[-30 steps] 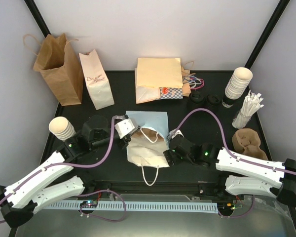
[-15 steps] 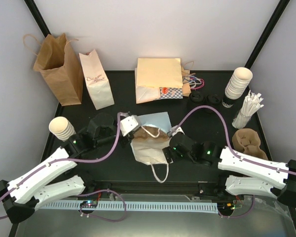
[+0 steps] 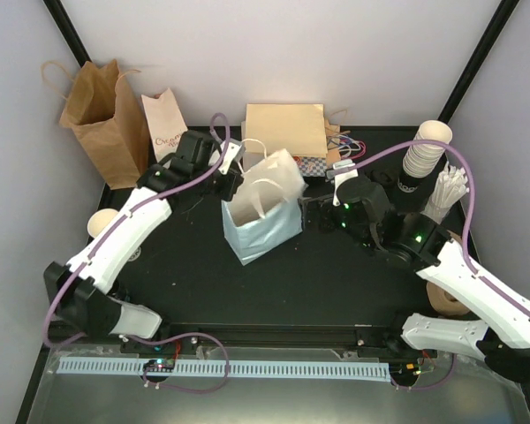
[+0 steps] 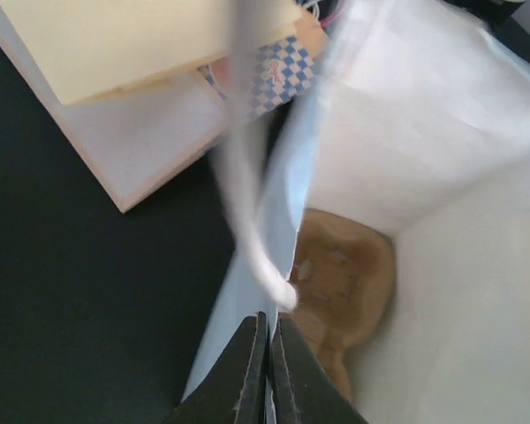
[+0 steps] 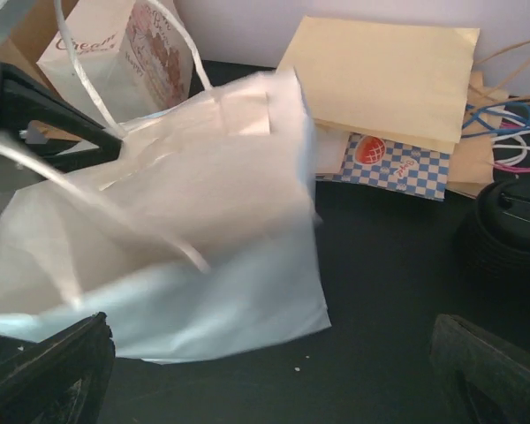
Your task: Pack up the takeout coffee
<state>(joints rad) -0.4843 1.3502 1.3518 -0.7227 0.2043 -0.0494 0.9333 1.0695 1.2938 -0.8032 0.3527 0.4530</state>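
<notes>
A white paper bag (image 3: pixel 265 212) with a pale blue side stands upright mid-table, mouth up. My left gripper (image 3: pixel 231 172) is shut on its left rim; the left wrist view shows the black jaws (image 4: pixel 269 325) pinching the paper edge beside a white handle (image 4: pixel 247 221). A brown pulp cup carrier (image 4: pixel 344 283) lies inside the bag. My right gripper (image 3: pixel 314 212) stands open just right of the bag (image 5: pixel 185 238), its fingers (image 5: pixel 44 371) wide apart with nothing between them. The takeout coffee is out of view.
A brown bag (image 3: pixel 102 110) and a white printed bag (image 3: pixel 165 132) stand back left. Flat bags (image 3: pixel 284 132) are piled behind. Black lids (image 5: pixel 512 221), a cup stack (image 3: pixel 424 150) and straws (image 3: pixel 446 194) sit back right. Another cup stack (image 3: pixel 102 225) stands left.
The bag lay flat near the front edge; it now stands upright farther back, raised by my left gripper. The right gripper has risen and moved farther back and opened fully.
</notes>
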